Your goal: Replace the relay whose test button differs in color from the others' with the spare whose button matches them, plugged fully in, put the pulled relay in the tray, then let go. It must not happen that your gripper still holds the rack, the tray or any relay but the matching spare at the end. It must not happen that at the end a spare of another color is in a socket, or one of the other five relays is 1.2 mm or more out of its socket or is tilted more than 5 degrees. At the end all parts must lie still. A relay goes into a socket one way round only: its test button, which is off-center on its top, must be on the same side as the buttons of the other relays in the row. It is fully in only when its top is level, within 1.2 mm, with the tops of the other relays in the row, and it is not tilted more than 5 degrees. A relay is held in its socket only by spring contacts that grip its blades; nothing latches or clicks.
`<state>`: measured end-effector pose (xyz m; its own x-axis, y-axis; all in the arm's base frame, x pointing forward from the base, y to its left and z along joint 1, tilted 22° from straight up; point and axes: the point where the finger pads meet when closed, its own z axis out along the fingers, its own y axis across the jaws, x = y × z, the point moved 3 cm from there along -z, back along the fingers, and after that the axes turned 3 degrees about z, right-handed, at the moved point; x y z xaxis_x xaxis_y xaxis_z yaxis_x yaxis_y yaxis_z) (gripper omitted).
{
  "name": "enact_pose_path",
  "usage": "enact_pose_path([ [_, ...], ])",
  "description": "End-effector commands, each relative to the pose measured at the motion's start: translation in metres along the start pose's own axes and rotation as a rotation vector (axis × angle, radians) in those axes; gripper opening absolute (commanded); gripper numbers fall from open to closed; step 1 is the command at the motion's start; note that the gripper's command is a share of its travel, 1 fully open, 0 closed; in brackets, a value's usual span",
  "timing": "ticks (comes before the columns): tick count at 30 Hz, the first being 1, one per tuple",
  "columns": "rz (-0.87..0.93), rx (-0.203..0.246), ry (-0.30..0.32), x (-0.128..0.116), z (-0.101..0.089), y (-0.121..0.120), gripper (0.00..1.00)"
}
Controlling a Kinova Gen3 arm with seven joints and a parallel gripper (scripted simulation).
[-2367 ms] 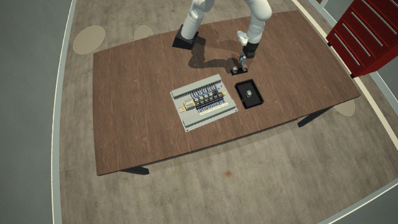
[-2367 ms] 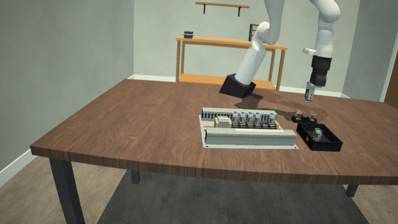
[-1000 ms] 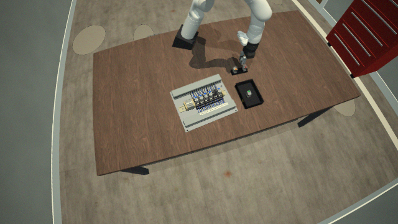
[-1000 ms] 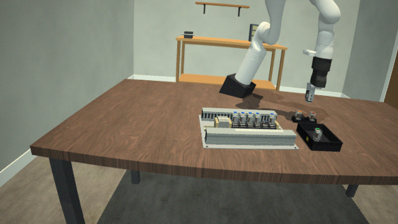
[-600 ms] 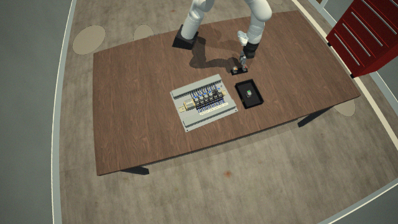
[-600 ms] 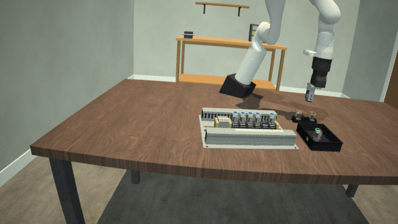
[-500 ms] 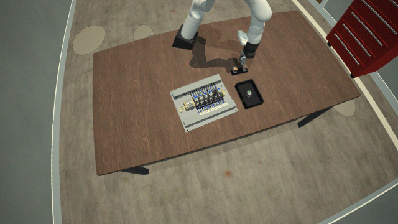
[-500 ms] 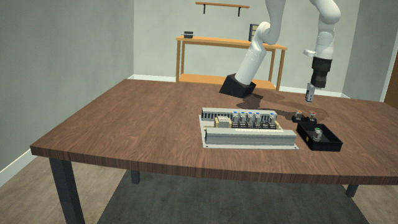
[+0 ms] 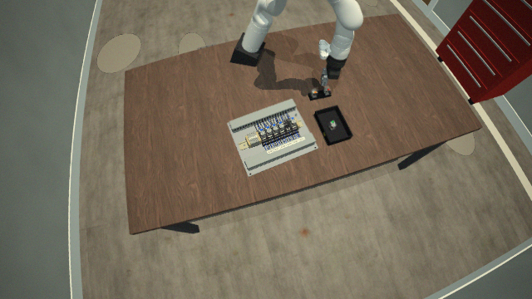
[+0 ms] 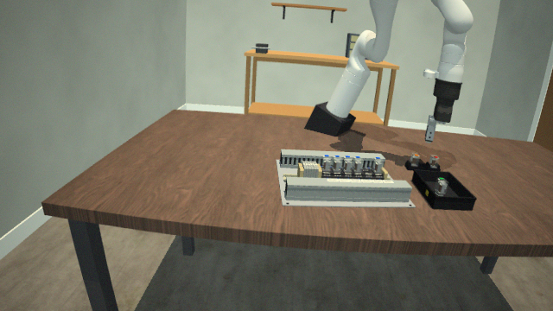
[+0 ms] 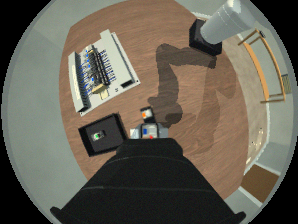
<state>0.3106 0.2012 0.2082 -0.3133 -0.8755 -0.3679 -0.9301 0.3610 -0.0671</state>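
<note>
My gripper (image 9: pixel 324 81) hangs above the small black spare stand (image 9: pixel 319 94) at the back right of the table. It is shut on a grey spare relay (image 10: pixel 430 130), held upright well above the stand (image 10: pixel 423 164). The button colour of the held relay is too small to tell. Two spares stay on the stand, one with an orange button (image 10: pixel 415 159) and one with a red button (image 10: pixel 434 161). A relay with a green button (image 10: pixel 441 186) stands in the black tray (image 10: pixel 443 190). The grey panel (image 10: pixel 341 181) carries a row of relays with blue buttons (image 10: pixel 352 163).
The tray (image 9: pixel 332 124) lies just right of the panel (image 9: pixel 272 134) and in front of the stand. The arm's black base (image 9: pixel 248 54) sits at the table's back edge. A red tool cabinet (image 9: pixel 490 46) stands beyond the table's right end.
</note>
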Motion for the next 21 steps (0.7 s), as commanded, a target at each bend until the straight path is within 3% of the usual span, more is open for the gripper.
enact_pose_path([
  [1,0.030,0.005,0.001,-0.0002,-0.0006,-0.0012,0.00],
  [21,0.305,0.004,0.000,-0.0003,-0.0008,-0.0016,0.00],
])
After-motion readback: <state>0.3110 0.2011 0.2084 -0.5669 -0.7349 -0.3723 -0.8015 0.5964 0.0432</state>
